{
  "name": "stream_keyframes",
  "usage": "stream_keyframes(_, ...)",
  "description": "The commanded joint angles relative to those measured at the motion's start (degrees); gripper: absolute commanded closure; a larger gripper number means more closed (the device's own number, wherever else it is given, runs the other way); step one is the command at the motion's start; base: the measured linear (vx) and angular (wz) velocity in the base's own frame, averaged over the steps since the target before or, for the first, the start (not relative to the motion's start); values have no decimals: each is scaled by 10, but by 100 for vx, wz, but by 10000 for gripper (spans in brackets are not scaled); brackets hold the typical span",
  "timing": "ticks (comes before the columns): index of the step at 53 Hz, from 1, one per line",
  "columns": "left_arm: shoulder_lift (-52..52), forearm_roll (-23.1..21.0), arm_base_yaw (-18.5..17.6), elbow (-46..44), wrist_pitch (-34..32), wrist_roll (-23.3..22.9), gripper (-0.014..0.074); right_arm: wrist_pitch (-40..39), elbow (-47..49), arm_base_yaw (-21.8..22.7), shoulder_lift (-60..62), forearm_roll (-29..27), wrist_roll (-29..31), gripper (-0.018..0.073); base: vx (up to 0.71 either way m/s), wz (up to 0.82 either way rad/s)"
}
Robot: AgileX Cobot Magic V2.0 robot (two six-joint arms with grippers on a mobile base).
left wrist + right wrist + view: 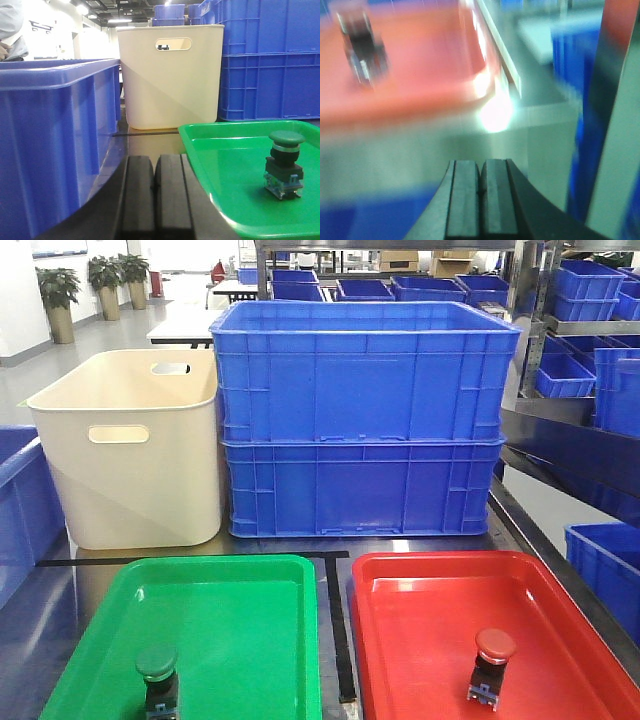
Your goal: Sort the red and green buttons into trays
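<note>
My 2 grippers are both clenched on nothing: the left gripper (156, 172) beside the green tray (235, 145), the right gripper (481, 177) near the red tray (420, 65). The green button (157, 672) stands upright in the green tray, the red button (493, 662) in the red tray.

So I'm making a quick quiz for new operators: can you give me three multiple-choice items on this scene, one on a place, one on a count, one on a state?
1. Where does the green button stand?
A. in the green tray
B. in the cream tub
C. in the red tray

2. How many blue crates are stacked behind the trays?
A. one
B. two
C. four

3. How is the left hand?
A. shut, empty
B. wide open
C. holding the red button

Answers: 1 A, it stands upright on the green tray's floor. 2 B, one crate sits on another. 3 A, the left wrist view shows its fingers pressed together.
</note>
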State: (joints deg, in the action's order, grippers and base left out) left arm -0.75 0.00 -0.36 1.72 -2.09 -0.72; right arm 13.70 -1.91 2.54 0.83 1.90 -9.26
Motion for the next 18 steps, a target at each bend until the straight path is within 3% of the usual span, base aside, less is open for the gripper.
stream_keyframes(1,-7,-3,0,3,-50,-1,602,-77,-2,3,4,7,6,572,0,0)
stream_keyframes(18,-7,-3,0,3,-50,-1,602,-77,-2,3,4,7,6,572,0,0)
